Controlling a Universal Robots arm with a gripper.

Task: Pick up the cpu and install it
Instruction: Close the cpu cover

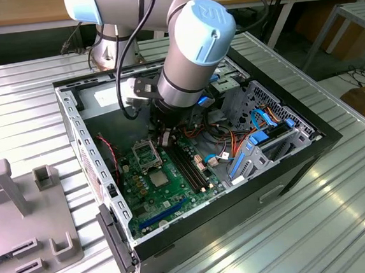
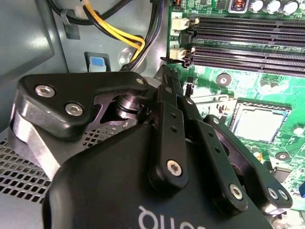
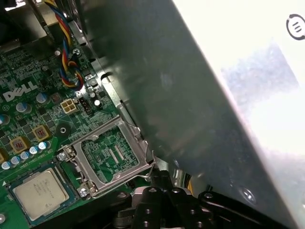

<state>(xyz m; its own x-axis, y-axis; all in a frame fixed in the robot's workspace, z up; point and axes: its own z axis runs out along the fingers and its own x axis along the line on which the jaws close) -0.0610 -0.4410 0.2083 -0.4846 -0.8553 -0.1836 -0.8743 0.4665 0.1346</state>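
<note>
At the exterior view's left, a grey fixture (image 1: 22,208) stood on the table (image 1: 307,240). Beside it sat the open case (image 1: 72,120) with the arm (image 1: 188,53) reaching in. The cpu (image 1: 160,178) lay flat on the board (image 1: 143,200), silver top up, just beside the open socket frame (image 3: 112,155) in the first wrist view. The gripper (image 3: 159,177) hung close over the frame's edge, apart from the cpu, its fingers (image 2: 167,83) drawn together on nothing. Blue-tabbed drive bays (image 1: 266,142) filled the case's right.
</note>
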